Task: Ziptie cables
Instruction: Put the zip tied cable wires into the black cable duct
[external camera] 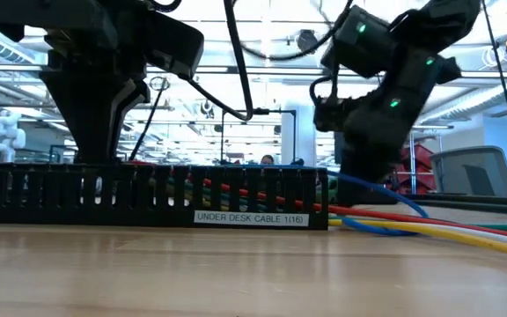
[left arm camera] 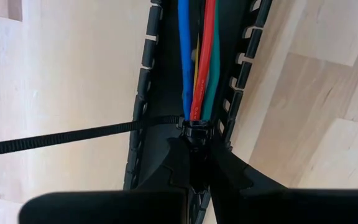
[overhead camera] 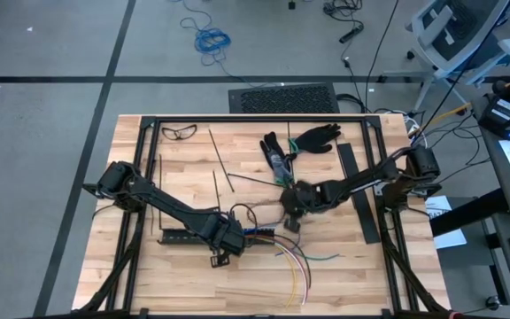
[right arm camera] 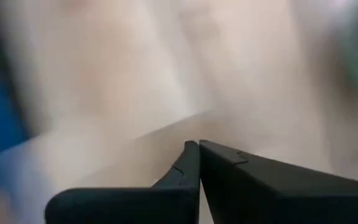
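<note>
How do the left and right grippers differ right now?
The left gripper sits in the black slotted plastic rail, its fingers closed at the ziptied bundle of coloured cables; the right gripper hangs empty over bare wooden table. Both have dark fingers, nearly or fully shut.

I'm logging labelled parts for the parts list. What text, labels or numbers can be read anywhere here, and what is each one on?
"UNDER DESK CABLE 1(16)": white label on the side of the black slotted rail, low view.
Papers at the table's right edge in the high view: print too small to read.
Nothing else legible.
</note>
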Robot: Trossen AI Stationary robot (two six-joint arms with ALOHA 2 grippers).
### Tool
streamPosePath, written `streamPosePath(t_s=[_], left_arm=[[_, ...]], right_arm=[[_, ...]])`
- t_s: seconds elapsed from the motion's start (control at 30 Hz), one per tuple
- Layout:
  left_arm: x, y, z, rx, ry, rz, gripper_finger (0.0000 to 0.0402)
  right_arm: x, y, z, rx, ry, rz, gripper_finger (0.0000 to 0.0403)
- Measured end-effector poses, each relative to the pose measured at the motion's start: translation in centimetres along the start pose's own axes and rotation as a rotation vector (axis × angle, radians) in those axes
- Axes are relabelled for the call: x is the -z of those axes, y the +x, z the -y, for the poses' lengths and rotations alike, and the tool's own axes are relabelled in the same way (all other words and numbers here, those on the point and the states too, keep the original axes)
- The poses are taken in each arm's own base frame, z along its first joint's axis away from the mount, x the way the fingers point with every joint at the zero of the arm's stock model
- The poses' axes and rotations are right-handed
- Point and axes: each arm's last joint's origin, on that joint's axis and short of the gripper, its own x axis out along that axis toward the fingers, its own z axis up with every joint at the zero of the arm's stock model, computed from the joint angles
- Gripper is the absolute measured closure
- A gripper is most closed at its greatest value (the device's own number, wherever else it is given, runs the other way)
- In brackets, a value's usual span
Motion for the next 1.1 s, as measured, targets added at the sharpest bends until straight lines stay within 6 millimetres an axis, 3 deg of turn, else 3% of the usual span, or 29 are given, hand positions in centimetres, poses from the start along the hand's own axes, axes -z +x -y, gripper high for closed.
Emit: streamPosePath(t_s=[0.1, 0.33, 0.7, 1.1], left_arm=[[0.1, 0.0, 0.1, 0.001, 0.002, 0.000, 0.0371], [0.1, 0.0, 0.1, 0.000, 0.002, -0.001, 0.0371], [0.0, 0.0, 0.1, -0.003, 0.002, 0.002, 0.0371], [0.0, 0.0, 0.1, -0.008, 0.001, 0.008, 0.0371]], right_arm=[[-1.0, -0.6, 1.2, 0.033, 0.047, 0.059, 0.0402], [-1.9, -0.7, 1.7, -0.176, 0.079, 0.021, 0.0402], [-0.7, -1.7, -1.8, -0.564, 0.002, -0.127, 0.0402], [1.5, -5.0, -6.6, -0.774, -0.062, -0.205, 0.0403]])
